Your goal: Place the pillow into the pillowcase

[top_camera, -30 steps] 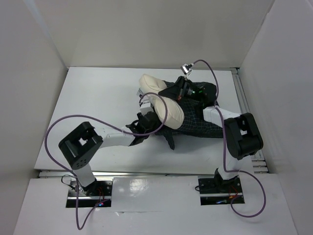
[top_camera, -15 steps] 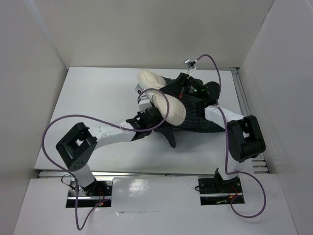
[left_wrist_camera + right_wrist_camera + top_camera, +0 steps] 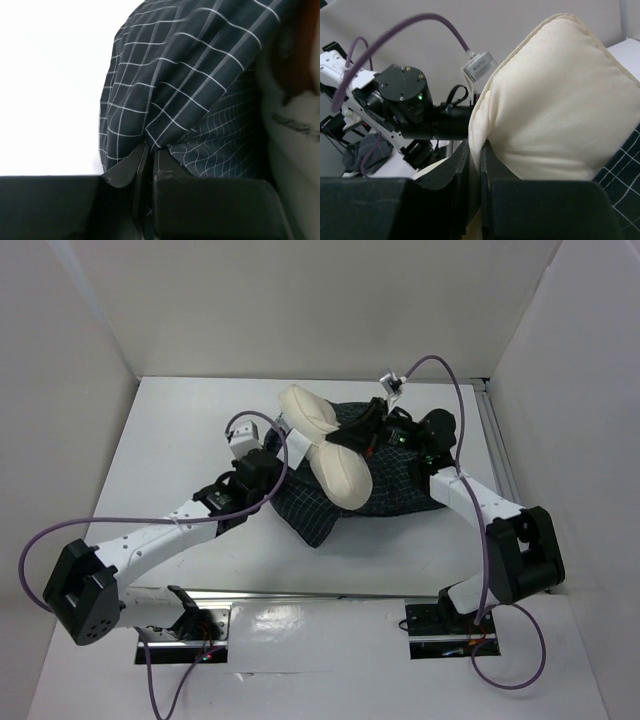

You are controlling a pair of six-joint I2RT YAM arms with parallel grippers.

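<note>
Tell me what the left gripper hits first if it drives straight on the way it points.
The left gripper, shut on a fold of the pillowcase, would push straight into more of that checked cloth. The pillow seems to lie just behind and to one side, though depth is unclear.

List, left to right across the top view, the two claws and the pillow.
Left claw → pillow → right claw.
</note>
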